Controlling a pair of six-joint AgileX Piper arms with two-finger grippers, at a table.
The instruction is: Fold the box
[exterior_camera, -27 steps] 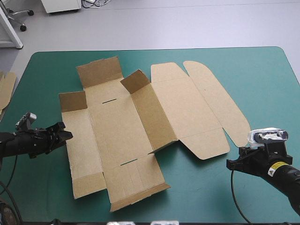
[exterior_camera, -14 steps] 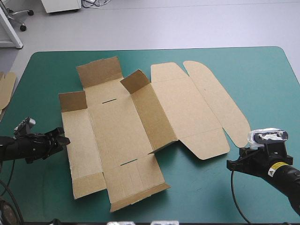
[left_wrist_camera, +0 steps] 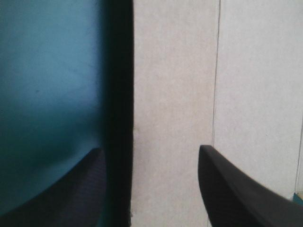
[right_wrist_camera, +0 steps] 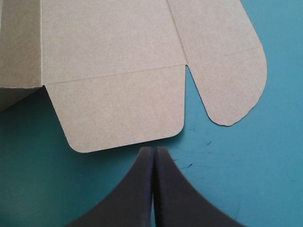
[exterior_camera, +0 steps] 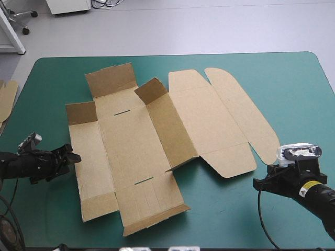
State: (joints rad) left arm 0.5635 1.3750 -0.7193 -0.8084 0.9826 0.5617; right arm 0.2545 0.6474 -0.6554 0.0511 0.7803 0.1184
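Across the middle of the teal-green bench: brown box, mostly flat, some walls raised. At its left edge, left hand, spread wide. Toward the near right corner, right hand, pinched together, just short of a rounded flap. More board at the bench's left edge.

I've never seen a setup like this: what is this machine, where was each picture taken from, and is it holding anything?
It is a robot with two arms at a table with a teal-green cover; each arm ends in a claw of two black fingers. The wide picture looks down from above and behind the robot; the other two come from cameras on the wrists, looking along each claw. On the table lies a brown cardboard box, a cut sheet with some walls raised. The left claw is open at the box's left edge. The right claw is shut, just short of a rounded flap. Nothing is held.
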